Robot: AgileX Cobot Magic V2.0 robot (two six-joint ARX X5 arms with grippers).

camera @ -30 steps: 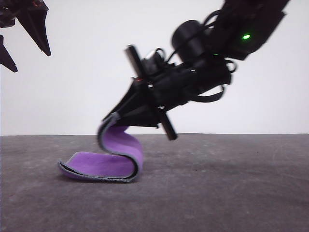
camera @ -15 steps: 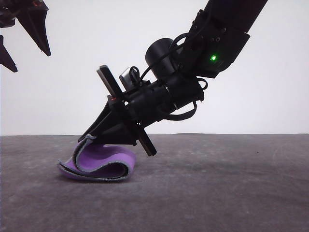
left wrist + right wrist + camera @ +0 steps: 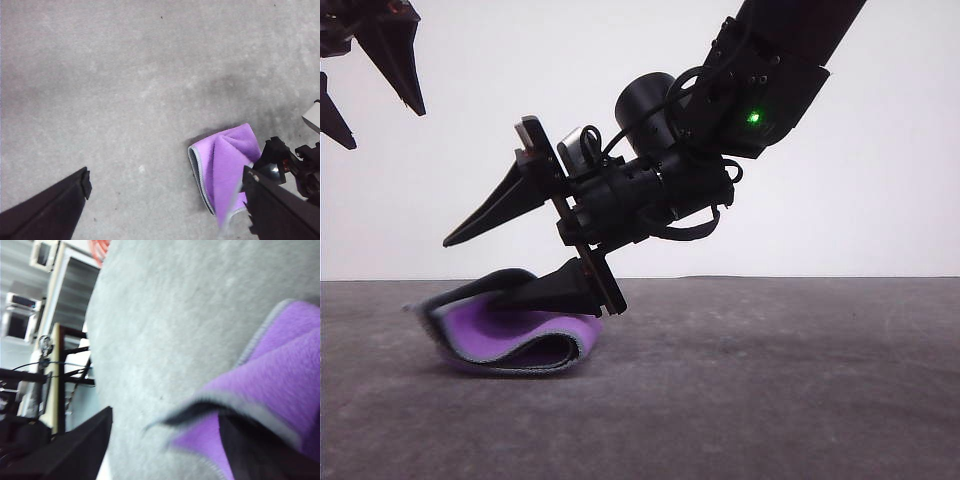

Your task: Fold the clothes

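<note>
Over the cloth [image 3: 505,335], right gripper [image 3: 485,265] gapes wide, lower finger touching.

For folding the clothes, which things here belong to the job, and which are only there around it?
Belonging to the job:
- small thick purple and dark grey cloth, folded over on itself
- right gripper, open, its lower finger resting on the cloth
- left gripper, raised high, open

Only around it:
- grey felt-like table surface
- plain white wall behind

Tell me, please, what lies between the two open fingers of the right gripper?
Nothing is held there. In the front view the right gripper stands open; the cloth's upper layer lies over the lower finger, the upper finger in the air.
</note>
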